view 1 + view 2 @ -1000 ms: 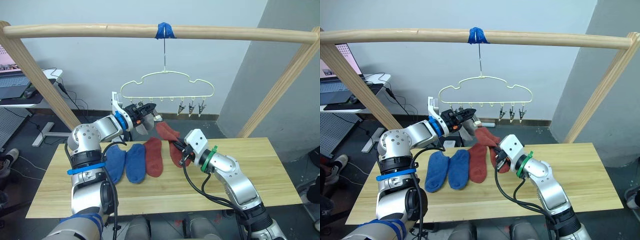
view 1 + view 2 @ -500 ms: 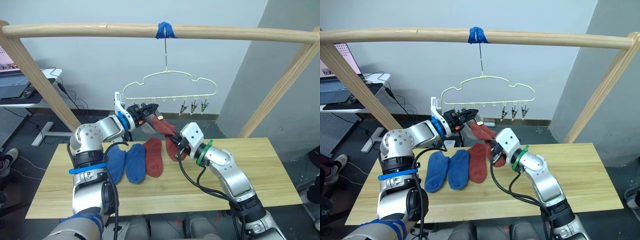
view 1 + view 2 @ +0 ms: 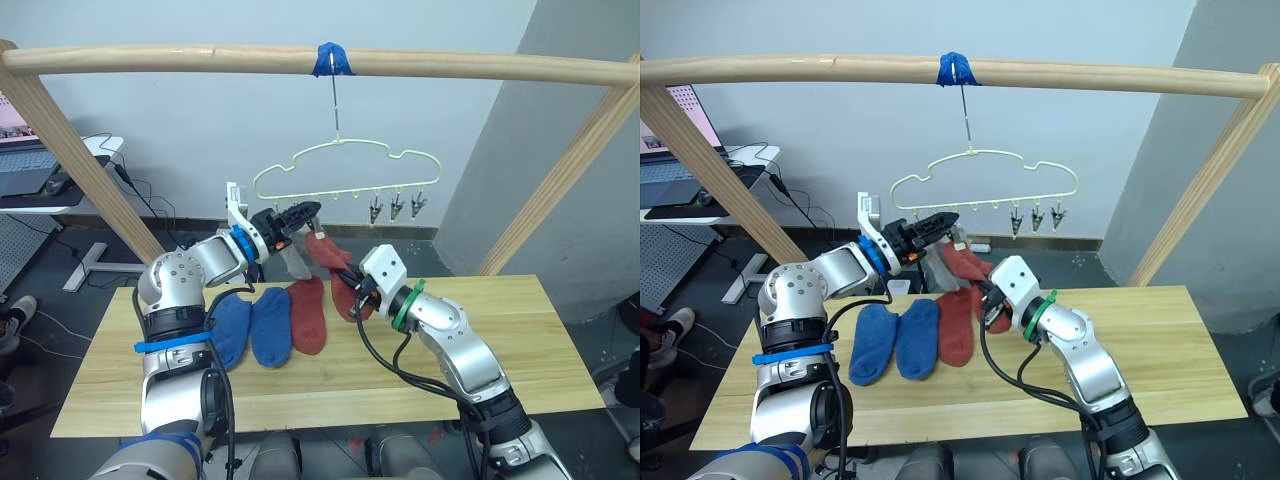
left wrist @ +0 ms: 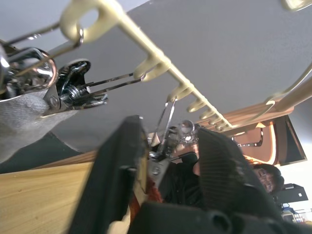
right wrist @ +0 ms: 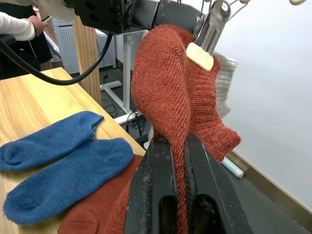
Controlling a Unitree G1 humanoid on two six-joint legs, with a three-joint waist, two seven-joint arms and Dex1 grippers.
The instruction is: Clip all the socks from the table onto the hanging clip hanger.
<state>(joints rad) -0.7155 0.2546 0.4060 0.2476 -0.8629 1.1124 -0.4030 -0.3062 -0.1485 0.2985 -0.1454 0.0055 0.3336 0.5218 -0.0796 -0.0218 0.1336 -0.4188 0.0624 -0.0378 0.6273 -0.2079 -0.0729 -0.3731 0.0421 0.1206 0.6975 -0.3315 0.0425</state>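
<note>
The pale clip hanger [image 3: 340, 160] hangs from the rail by its hook. My left gripper [image 3: 300, 212] is at its left clips, fingers open with a metal clip [image 4: 165, 131] between them. A light grey sock [image 3: 298, 258] hangs from a clip beside it. My right gripper [image 3: 350, 290] is shut on a brick red sock [image 5: 165, 83], whose top edge is up at a clip [image 5: 204, 44]. Two blue socks [image 3: 232, 328] [image 3: 270, 325] and another red sock [image 3: 308, 315] lie on the table [image 3: 520, 340].
The thick wooden rail [image 3: 480, 68], with blue tape [image 3: 330, 60] at the hook, spans the top on slanted posts [image 3: 80, 170]. Three bare clips [image 3: 397, 207] hang on the hanger's right. A white desk with a laptop [image 3: 30, 175] stands far left. A person's sleeve [image 5: 17, 27] is there.
My left gripper's fingers have opened. The hanger has swung to the right. My right gripper has lifted the red sock toward the clips.
</note>
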